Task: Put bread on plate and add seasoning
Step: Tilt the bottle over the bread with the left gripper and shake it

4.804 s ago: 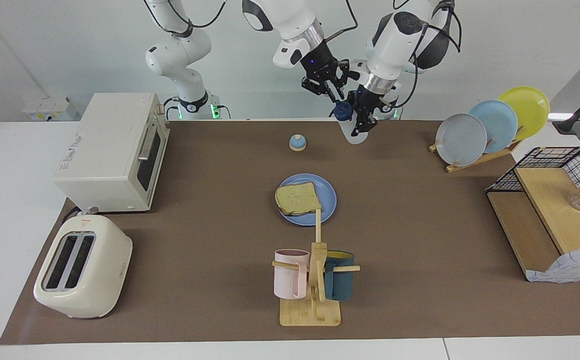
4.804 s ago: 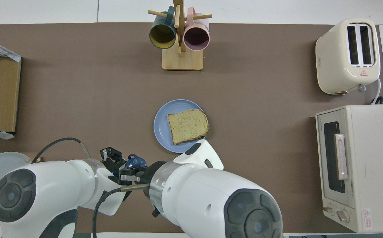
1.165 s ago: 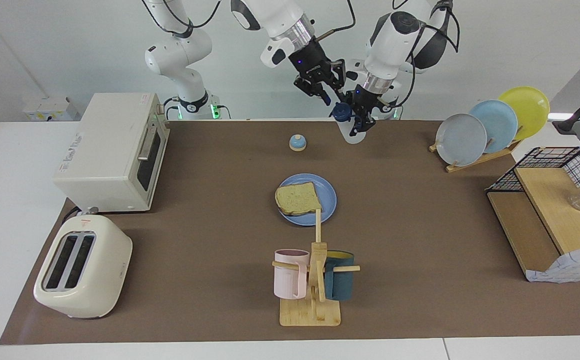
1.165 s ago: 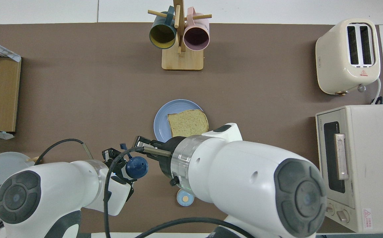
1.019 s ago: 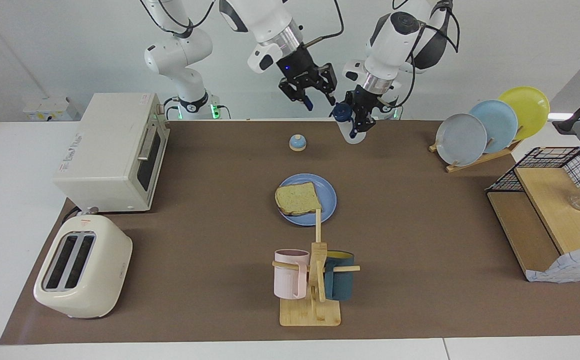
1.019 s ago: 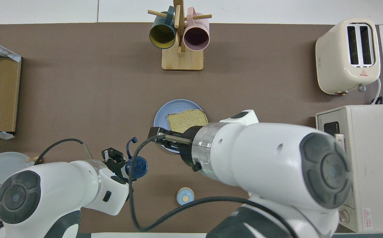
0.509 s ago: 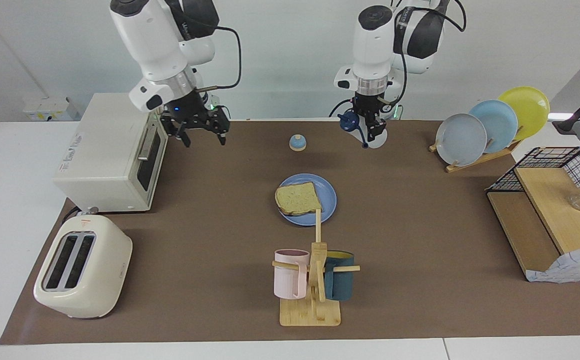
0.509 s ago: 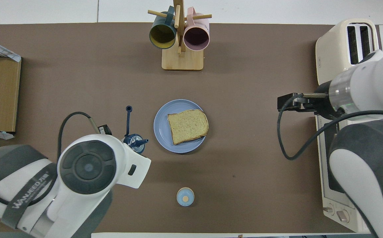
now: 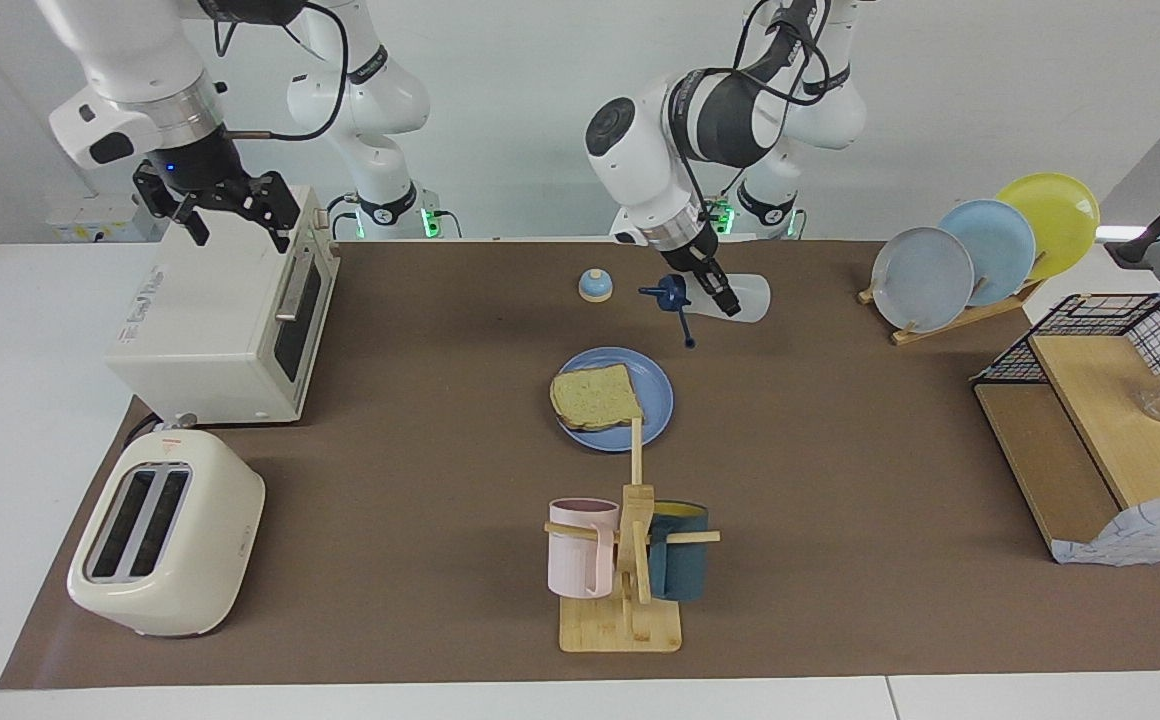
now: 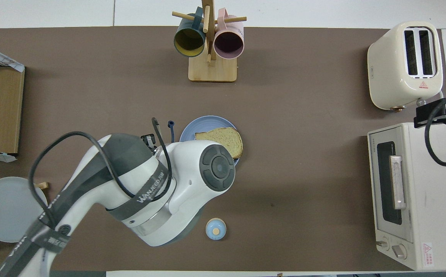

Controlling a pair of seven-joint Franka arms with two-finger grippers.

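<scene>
The bread (image 9: 595,397) lies flat on the blue plate (image 9: 658,405) in the middle of the mat; from overhead the bread (image 10: 223,137) and the plate's rim (image 10: 202,122) show partly under my left arm. My left gripper (image 9: 718,290) is shut on the seasoning (image 9: 752,297), a translucent bottle tipped on its side over the mat just beside the plate. Its navy nozzle (image 9: 673,295) points toward the right arm's end, and the loose cap (image 9: 688,343) dangles on a strap. My right gripper (image 9: 232,222) hangs open over the oven, holding nothing.
A small blue-topped bell (image 9: 595,285) sits nearer to the robots than the plate. The mug rack (image 9: 630,560) stands farther out. The oven (image 9: 230,300) and toaster (image 9: 165,535) fill the right arm's end. A plate rack (image 9: 980,250) and wire shelf (image 9: 1100,420) fill the left arm's end.
My right gripper let go of the cap, opened and swung away to over the oven. My left arm carried the bottle toward the plate and tipped it sideways, the cap now hanging loose.
</scene>
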